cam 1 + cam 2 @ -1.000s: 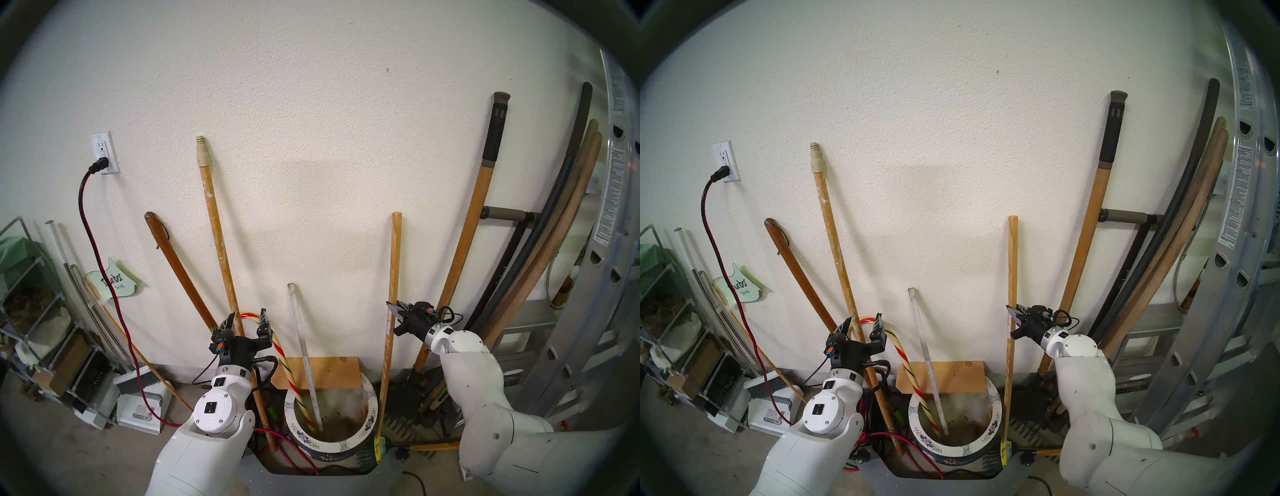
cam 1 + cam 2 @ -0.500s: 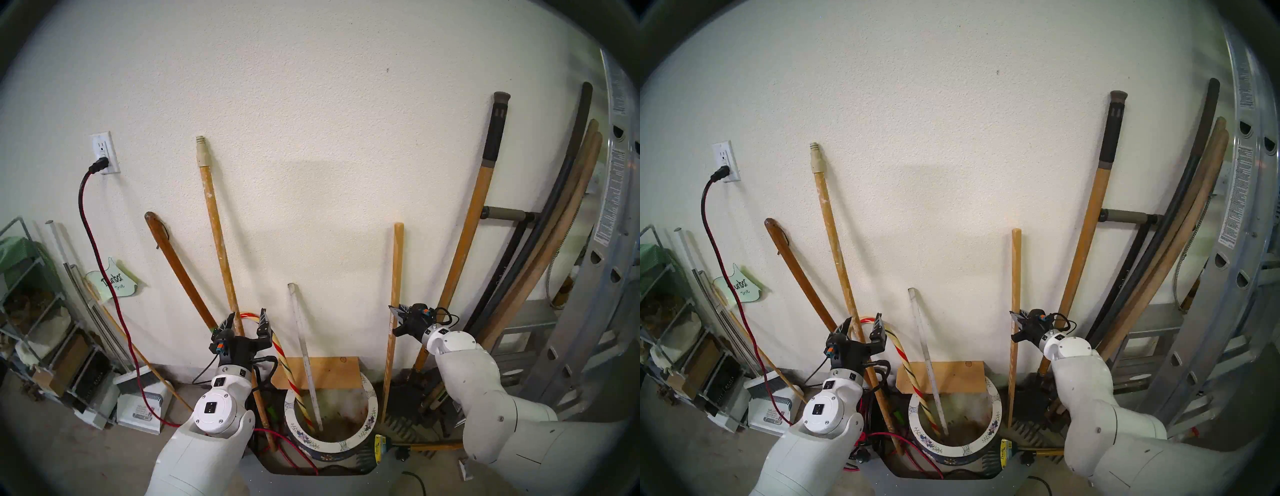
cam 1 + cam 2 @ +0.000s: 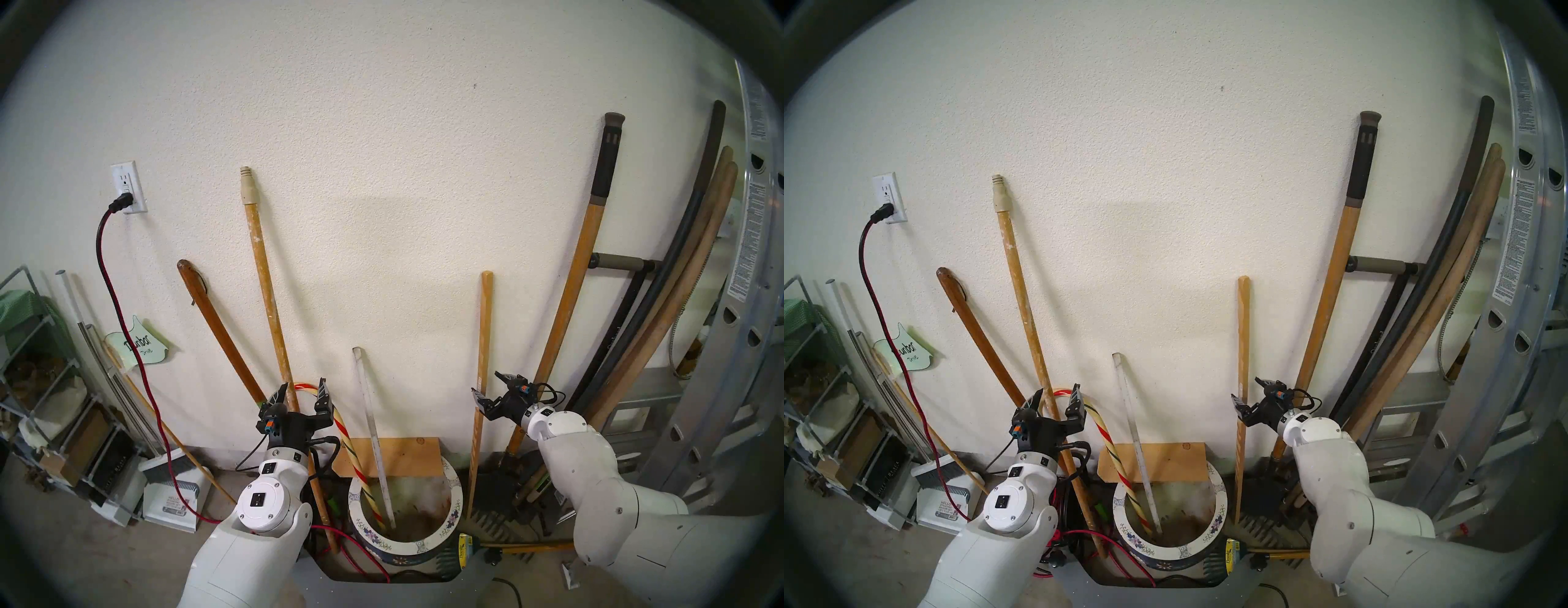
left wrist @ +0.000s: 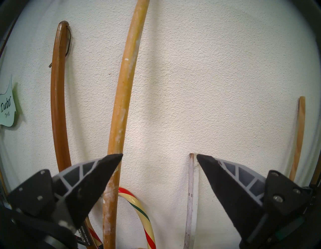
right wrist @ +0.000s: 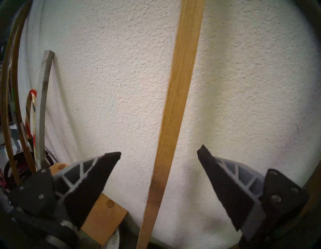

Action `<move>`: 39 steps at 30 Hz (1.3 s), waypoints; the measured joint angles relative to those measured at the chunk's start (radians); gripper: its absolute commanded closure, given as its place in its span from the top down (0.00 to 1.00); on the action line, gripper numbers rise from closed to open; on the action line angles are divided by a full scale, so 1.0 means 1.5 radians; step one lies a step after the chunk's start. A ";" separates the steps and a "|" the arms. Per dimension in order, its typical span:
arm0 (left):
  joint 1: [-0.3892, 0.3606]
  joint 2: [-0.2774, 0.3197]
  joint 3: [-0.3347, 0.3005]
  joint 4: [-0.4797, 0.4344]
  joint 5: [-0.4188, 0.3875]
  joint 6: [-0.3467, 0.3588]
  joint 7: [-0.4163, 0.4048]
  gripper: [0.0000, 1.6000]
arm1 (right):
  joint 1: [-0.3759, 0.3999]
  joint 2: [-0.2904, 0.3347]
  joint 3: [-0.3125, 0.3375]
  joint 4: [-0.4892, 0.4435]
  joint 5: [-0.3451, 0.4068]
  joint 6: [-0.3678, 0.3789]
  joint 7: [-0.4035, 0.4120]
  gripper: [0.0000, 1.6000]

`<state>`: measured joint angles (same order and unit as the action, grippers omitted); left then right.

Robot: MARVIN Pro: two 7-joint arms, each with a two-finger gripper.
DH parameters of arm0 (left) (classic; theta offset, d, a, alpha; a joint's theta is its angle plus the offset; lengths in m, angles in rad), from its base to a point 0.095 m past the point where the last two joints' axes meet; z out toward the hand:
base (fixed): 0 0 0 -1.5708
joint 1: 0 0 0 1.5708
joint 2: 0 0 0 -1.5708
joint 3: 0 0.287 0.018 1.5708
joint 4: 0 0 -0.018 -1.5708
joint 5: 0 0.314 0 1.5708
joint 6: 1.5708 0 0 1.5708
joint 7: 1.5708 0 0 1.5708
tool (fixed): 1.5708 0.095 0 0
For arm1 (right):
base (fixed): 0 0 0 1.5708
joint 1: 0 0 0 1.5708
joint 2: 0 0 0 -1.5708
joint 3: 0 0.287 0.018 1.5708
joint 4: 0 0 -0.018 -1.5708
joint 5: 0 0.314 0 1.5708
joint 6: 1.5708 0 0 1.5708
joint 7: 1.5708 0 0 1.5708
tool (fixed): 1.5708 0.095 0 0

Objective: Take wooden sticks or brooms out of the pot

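The pot (image 3: 455, 507) stands on the floor by the wall, with a white flowered rim; it also shows in the head right view (image 3: 1220, 509). The thin square pale-wood stick (image 3: 483, 339) stands outside the pot, just right of it, and leans on the wall. My right gripper (image 3: 488, 384) is open with this stick (image 5: 177, 97) between its fingers, untouched. The thick orange-brown shaft (image 3: 568, 305) with a black sleeve leans on the wall further right. My left gripper (image 3: 301, 386) is open and empty beside the paint-spattered pole (image 4: 121, 121).
A red-green striped cane (image 3: 352, 458) and a grey-white flat stick (image 3: 371, 424) stand in the pot. A dark brown pole (image 3: 220, 331) leans at left. More handles, a ladder (image 3: 721, 382) and a rake crowd the right. A red cord (image 3: 127, 339) hangs at left.
My right gripper was shut on the thin stick, carried it slightly right and down, then opened. The stick now leans on the wall by itself. The left arm has not moved.
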<state>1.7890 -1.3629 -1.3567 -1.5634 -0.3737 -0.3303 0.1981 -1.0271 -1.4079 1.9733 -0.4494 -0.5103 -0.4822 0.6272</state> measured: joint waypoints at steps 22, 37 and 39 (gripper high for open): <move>0.000 0.000 0.000 0.000 0.000 0.000 0.000 1.00 | -0.093 -0.029 0.030 -0.196 0.042 0.027 0.117 1.00; 0.000 0.000 0.000 0.000 0.000 0.000 0.000 1.00 | -0.168 -0.062 0.047 -0.349 0.100 0.043 0.258 1.00; 0.000 0.000 0.000 0.000 0.000 0.000 0.000 1.00 | -0.179 -0.068 0.050 -0.373 0.110 0.047 0.275 1.00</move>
<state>1.7890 -1.3625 -1.3567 -1.5634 -0.3738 -0.3303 0.1983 -1.2959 -1.5098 2.0489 -1.0085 -0.3457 -0.4116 1.0399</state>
